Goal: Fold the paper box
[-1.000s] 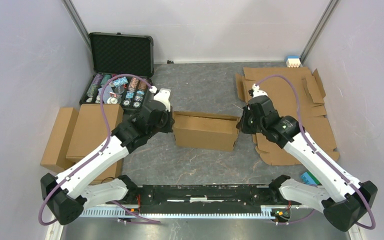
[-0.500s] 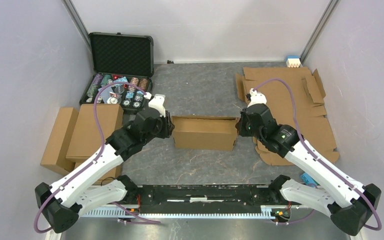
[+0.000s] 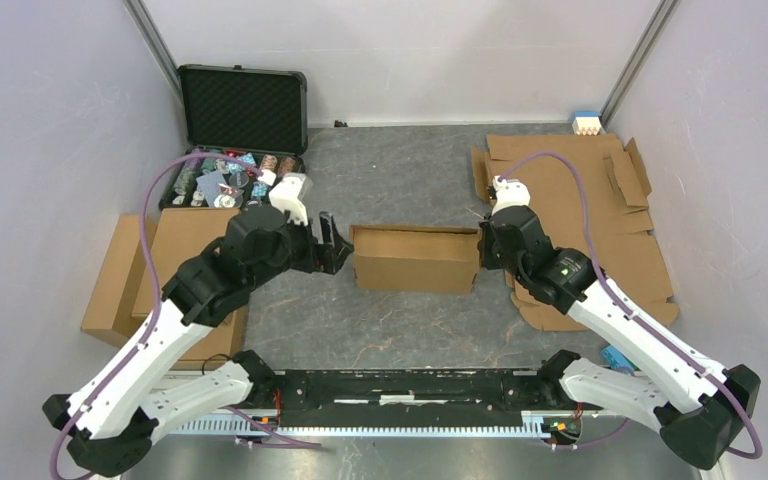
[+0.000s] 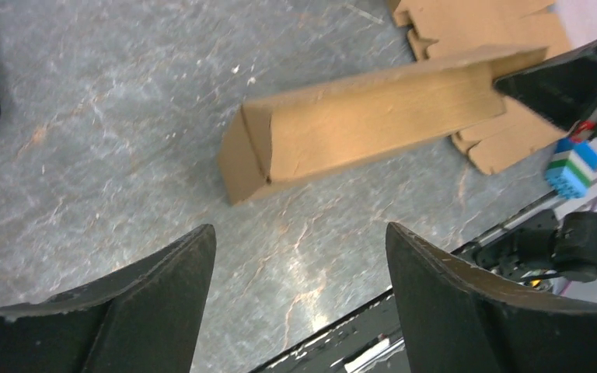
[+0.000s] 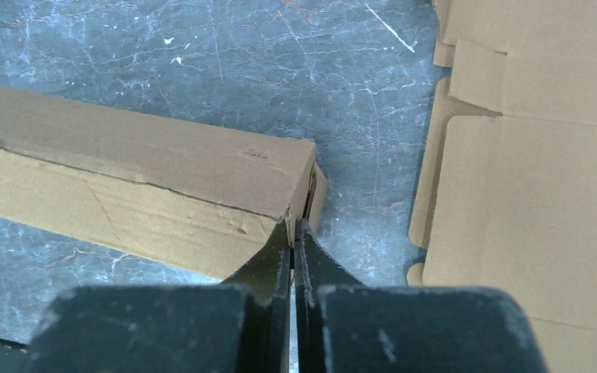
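Right gripper (image 3: 482, 250), fingers nearly closed, pinches the end wall of the paper box (image 3: 415, 262) at its 3 o'clock end, mid-table. Left gripper (image 3: 332, 245), jaws spread wide, hovers just clear at 9 o'clock.

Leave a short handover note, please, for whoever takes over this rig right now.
Left gripper: open, clear of the box, just off its left end.
Right gripper: shut, tips against the right end of the paper box; whether they pinch cardboard is unclear.
Box: mid-table, folded up, looks open on top.
Left to do: the right end flap seems slightly ajar, so probably press it in, then release.
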Available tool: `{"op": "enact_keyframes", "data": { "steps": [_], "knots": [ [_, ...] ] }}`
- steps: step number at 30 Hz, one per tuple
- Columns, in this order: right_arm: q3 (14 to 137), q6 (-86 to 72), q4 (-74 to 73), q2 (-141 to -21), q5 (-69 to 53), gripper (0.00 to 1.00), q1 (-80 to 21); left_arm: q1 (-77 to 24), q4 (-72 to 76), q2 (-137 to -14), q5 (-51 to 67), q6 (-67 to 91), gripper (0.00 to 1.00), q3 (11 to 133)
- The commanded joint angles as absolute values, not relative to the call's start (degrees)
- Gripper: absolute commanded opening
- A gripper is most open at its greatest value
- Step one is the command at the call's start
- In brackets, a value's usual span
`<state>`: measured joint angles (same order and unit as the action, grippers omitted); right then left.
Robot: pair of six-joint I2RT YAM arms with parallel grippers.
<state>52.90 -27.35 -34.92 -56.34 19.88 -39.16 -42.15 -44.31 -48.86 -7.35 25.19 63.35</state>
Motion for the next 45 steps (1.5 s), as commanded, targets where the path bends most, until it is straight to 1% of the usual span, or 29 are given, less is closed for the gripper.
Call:
{"op": "enact_keyframes", "data": {
  "steps": [1, 3, 6, 8, 10, 13, 15, 17, 20, 25, 30, 32, 34, 38, 41, 42, 45],
  "knots": [
    [52.56, -21.72, -33.90, -56.21, 22.21, 0.01, -39.00, -41.40, -39.69, -54.48, -4.49, 25.90, 0.89, 67.57],
    [51.59, -21.07, -32.87, -55.65, 21.98, 0.02, -39.02, -39.53, -36.50, -56.59, -4.05, 26.98, 0.95, 67.93],
    [50.85, -20.23, -31.98, -55.18, 21.73, 0.03, -39.02, -35.00, -31.91, -59.67, 2.22, 28.73, 0.96, 67.70],
    [50.58, -20.33, -31.41, -54.72, 21.73, 0.03, -39.02, -33.38, -30.79, -61.45, 3.80, 28.87, 0.95, 67.68],
    [50.75, -20.37, -31.20, -54.59, 21.71, 0.04, -39.00, -32.41, -30.37, -62.64, 4.92, 28.78, 0.92, 67.32],
    [50.80, -20.37, -30.96, -55.06, 21.94, 0.05, -39.01, -32.34, -28.07, -61.62, 6.58, 28.34, 0.88, 64.53],
    [51.23, -20.17, -30.89, -55.91, 21.76, 0.05, -39.02, -32.35, -25.30, -59.51, 8.73, 26.17, 0.88, 61.47],
    [51.89, -19.50, -30.85, -56.85, 21.43, 0.05, -39.02, -32.34, -24.24, -57.37, 7.37, 22.98, 0.90, 59.38],
    [52.54, -18.25, -30.55, -57.77, 20.94, 0.05, -39.02, -32.36, -22.63, -55.56, 9.15, 17.19, 0.90, 57.98],
    [53.55, -15.78, -30.82, -59.89, 20.43, 0.05, -39.02, -32.39, -18.96, -60.25, 19.71, 12.55, 0.76, 59.37],
    [53.73, -14.96, -30.80, -60.74, 18.21, 0.05, -39.02, -32.40, -19.54, -66.19, 24.61, 8.96, 0.68, 63.81],
    [53.46, -14.99, -30.34, -60.86, 17.80, 0.05, -39.02, -32.52, -21.51, -68.18, 26.29, 7.14, 0.58, 65.75],
    [53.35, -14.95, -30.15, -60.95, 17.75, 0.05, -39.02, -32.61, -22.82, -69.66, 27.18, 6.17, 0.42, 66.67],
    [53.73, -14.88, -30.14, -61.78, 17.60, 0.06, -39.02, -33.22, -24.82, -70.09, 26.84, 4.63, 0.24, 66.85],
    [54.20, -15.01, -30.23, -62.37, 17.31, 0.09, -39.02, -34.15, -24.97, -68.85, 24.97, 3.99, 0.07, 65.73],
    [54.35, -15.03, -30.23, -62.46, 17.30, 0.10, -39.02, -34.67, -24.99, -68.47, 24.96, 3.79, 0.03, 65.27],
    [54.52, -15.21, -30.15, -62.64, 18.24, 0.11, -38.99, -36.17, -25.80, -68.06, 24.30, 3.47, 0.02, 64.52]
  ]
}}
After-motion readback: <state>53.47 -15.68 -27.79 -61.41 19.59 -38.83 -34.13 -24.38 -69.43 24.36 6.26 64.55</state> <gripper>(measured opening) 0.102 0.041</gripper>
